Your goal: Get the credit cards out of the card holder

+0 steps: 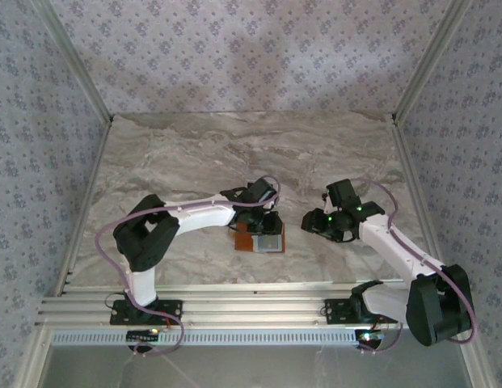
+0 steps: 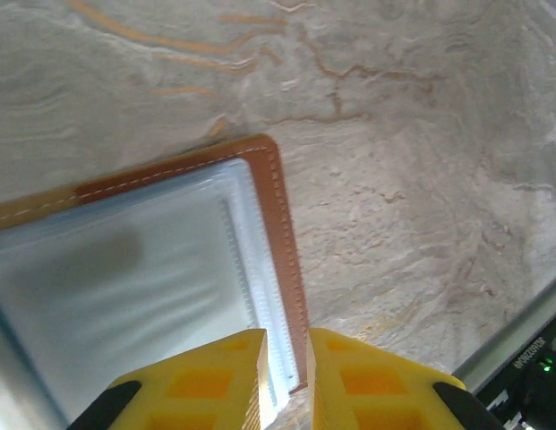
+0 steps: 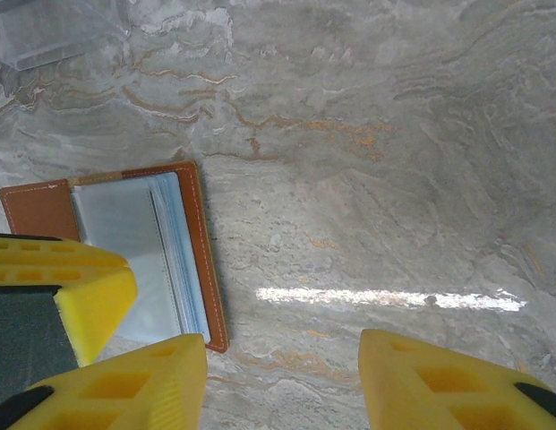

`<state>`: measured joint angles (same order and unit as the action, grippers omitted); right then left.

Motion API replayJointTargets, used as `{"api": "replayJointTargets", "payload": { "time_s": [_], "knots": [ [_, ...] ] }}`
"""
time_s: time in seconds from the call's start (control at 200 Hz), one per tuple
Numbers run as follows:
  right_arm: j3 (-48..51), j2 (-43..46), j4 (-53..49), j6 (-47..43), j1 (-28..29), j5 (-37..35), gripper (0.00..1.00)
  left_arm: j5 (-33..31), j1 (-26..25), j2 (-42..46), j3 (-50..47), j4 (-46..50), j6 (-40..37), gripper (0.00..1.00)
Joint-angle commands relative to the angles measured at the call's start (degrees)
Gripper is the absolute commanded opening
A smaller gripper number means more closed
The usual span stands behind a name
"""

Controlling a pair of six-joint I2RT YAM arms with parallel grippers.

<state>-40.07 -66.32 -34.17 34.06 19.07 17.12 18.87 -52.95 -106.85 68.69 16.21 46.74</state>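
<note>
The card holder [image 1: 263,241] lies open on the marble table, brown leather edge around pale cloudy plastic sleeves [image 2: 125,278]. No separate credit card can be made out behind the sleeves. My left gripper [image 2: 286,345] stands over the holder's right part. Its yellow fingers are closed to a narrow gap, with the brown edge [image 2: 282,233] and the sleeve ends between them. In the top view this gripper [image 1: 263,217] sits right above the holder. My right gripper [image 3: 282,358] hangs half open over bare marble, just right of the card holder [image 3: 139,237], holding nothing.
The marble table [image 1: 186,162] is bounded by patterned walls and a metal rail [image 1: 234,311] at the near edge. A pale translucent shape [image 3: 45,36] sits at the top left of the right wrist view. The left gripper's yellow finger [image 3: 94,282] shows beside the holder.
</note>
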Motion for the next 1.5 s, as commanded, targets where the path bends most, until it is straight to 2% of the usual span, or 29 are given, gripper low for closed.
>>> {"api": "replayJointTargets", "payload": {
  "time_s": [0.0, 0.465, 0.934, 1.499],
  "knots": [
    [-1.7, -0.1, -1.2, 0.7, 0.4, -1.2, 0.50, 1.6, -0.3, -1.5, 1.4, -0.5, 0.7, 0.21],
    [-1.3, -0.6, -0.7, 0.6, 0.4, -1.2, 0.50, 2.0, 0.4, -2.9, -1.9, -2.2, 1.0, 0.24],
    [-1.4, -0.8, -0.8, 0.7, 0.6, -1.3, 0.50, -9.3, 0.0, 0.6, -0.2, 12.0, -4.5, 0.34],
    [-1.6, -0.4, -1.7, 0.4, 0.6, -1.6, 0.50, -27.0, -5.5, -5.0, 14.2, 34.0, -9.8, 0.43]
  ]
}}
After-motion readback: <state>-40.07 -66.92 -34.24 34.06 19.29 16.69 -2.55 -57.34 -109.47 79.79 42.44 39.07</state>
